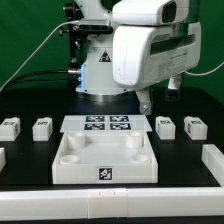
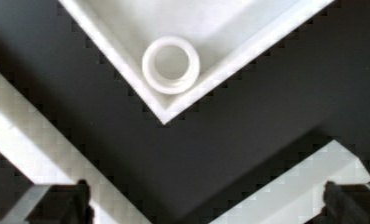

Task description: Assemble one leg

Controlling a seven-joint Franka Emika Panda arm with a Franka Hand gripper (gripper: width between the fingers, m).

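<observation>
The arm hangs above the middle of the black worktop (image 1: 30,205), and the wrist view looks straight down on one corner of the white tray-like piece (image 2: 226,30) and its round socket (image 2: 169,62). This seems to be a pose for sighting the socket rather than for picking anything up. The jaws stand wide apart with nothing between them, both dark fingertips (image 2: 49,205) over white frame bars well clear of that corner. No leg is in hand. One leg (image 1: 42,127) and a second leg (image 1: 10,127) stand at the exterior view's left, and two more legs (image 1: 166,126) (image 1: 194,127) at its right. They flank the marker board (image 1: 105,124), well apart from the tray, probably so each can be reached without knocking its neighbour.
</observation>
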